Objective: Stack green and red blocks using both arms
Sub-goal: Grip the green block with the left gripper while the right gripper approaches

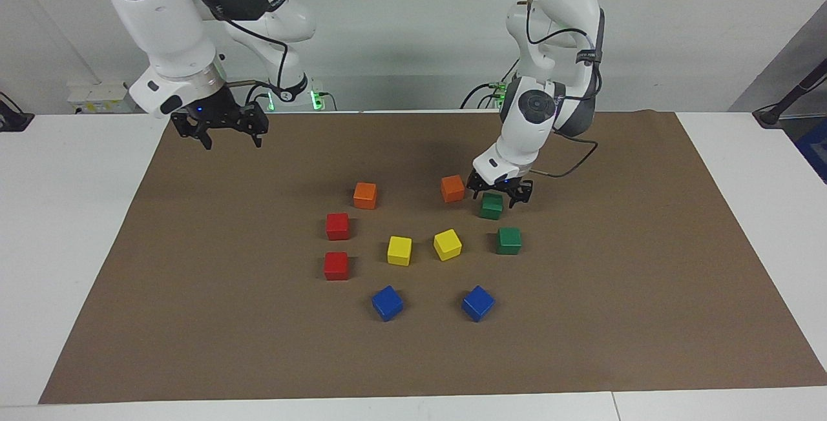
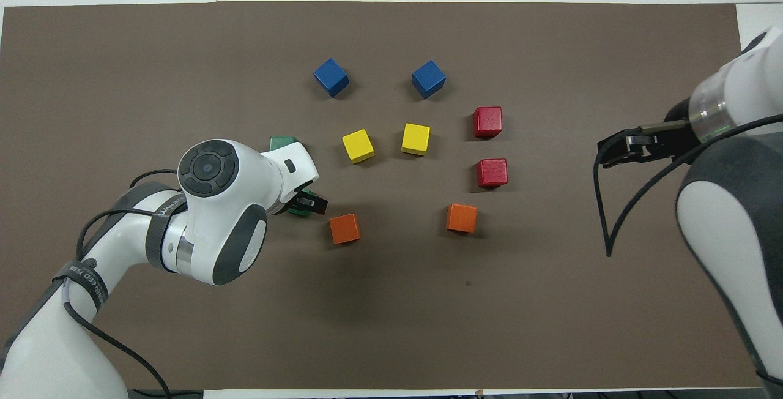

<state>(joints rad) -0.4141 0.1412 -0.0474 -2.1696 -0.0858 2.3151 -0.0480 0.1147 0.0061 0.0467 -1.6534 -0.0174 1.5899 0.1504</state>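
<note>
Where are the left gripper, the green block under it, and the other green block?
left gripper [image 1: 499, 193], facing view, between its fingertips.
nearer green block [image 1: 491, 208], facing view, front face.
farther green block [image 1: 509, 241], facing view, front face.

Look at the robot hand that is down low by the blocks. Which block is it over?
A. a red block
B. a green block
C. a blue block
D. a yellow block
B: the left hand hangs open right over the green block nearer to the robots, beside an orange block, while the right hand moves open over bare mat.
</note>
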